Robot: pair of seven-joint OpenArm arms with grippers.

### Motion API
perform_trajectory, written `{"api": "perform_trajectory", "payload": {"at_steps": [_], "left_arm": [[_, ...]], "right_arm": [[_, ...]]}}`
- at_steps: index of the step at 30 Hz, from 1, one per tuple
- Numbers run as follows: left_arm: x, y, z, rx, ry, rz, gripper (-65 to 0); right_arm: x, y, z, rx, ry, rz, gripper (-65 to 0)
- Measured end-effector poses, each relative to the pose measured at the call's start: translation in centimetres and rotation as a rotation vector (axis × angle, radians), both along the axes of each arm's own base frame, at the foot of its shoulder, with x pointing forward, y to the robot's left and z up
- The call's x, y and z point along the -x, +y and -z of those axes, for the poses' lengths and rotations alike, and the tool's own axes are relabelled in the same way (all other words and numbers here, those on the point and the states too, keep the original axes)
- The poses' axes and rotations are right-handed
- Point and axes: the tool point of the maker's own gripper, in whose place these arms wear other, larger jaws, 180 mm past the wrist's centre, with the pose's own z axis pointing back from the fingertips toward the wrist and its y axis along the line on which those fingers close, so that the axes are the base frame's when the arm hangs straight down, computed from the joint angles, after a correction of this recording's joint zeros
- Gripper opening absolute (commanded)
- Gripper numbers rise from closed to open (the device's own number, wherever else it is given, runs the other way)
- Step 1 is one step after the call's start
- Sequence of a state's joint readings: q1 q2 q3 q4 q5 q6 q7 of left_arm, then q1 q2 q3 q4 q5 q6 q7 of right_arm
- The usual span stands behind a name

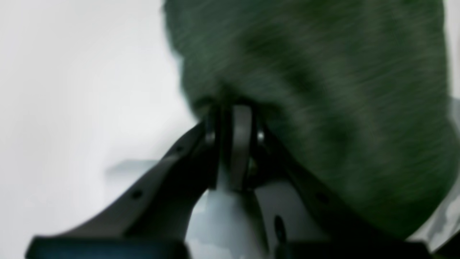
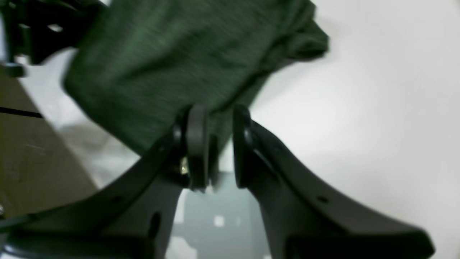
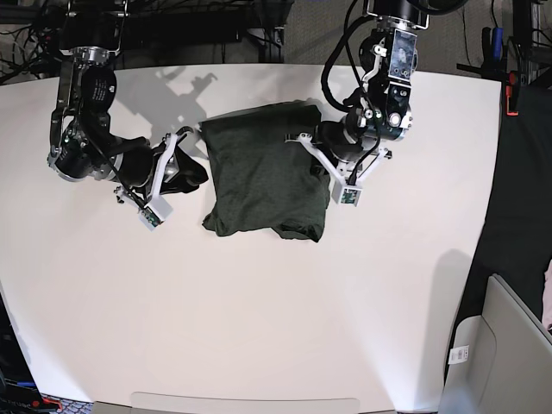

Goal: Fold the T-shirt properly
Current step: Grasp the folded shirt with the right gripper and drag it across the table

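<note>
The bench [image 3: 259,328] carried the shirt [image 3: 263,168] toward its far edge, folded, long axis running far to near. The left hand [image 1: 233,108] was shut, empty, above its edge, blurred. The right hand [image 2: 215,118] was empty above the other edge, jaws narrowly parted.

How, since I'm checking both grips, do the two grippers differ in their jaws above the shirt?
The left gripper has its jaws pressed together on nothing, above the shirt; the right gripper shows a gap between its jaws, with no cloth in it, so it holds nothing either. In the base view, the left gripper is at the shirt's right edge and the right gripper at its left edge. Both sit well above the cloth.
</note>
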State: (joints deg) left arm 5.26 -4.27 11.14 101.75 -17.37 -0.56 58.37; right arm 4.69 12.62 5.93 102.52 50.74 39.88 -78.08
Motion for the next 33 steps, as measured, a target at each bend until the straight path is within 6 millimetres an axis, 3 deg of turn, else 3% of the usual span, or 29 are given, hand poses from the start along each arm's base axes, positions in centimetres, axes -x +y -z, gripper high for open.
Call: {"api": "perform_trajectory", "payload": {"at_steps": [4, 10, 15, 17, 24, 28, 30, 33], "left_arm": [[-0.7, 5.4, -1.6, -0.071, -0.066, -0.115, -61.3], [1.6, 6.7, -0.1, -0.095, -0.009, -0.113, -61.3], [2.1, 6.7, 0.2, -0.095, -0.001, -0.114, -61.3], [2.3, 7.9, 0.3, -0.098, 0.002, -0.141, -61.3], [2.6, 14.2, -0.5, -0.145, -0.011, -0.321, -61.3], [2.9, 17.1, -1.7, -0.166, -0.037, -0.406, -61.3], [2.8, 18.0, -2.7, -0.180, -0.069, -0.430, -61.3], [2.8, 18.3, -3.1, -0.175, -0.077, -0.440, -61.3]], "right_arm": [[0.0, 3.2, -0.9, -0.024, -0.004, -0.102, -54.6], [1.0, 6.0, -1.2, -0.016, -0.016, -0.199, -54.5], [3.3, 11.8, -1.7, -0.067, -0.015, -0.363, -54.5], [3.5, 12.9, -1.3, -0.059, -0.002, -0.407, -54.5], [3.9, 14.5, 2.6, -0.013, 0.127, -0.442, -54.6], [3.9, 13.4, 5.5, 0.004, 0.233, -0.405, -54.6], [4.4, 13.0, 7.1, 0.011, 0.291, -0.390, -54.6], [3.8, 13.0, 7.4, 0.001, 0.279, -0.367, -54.6]]}}
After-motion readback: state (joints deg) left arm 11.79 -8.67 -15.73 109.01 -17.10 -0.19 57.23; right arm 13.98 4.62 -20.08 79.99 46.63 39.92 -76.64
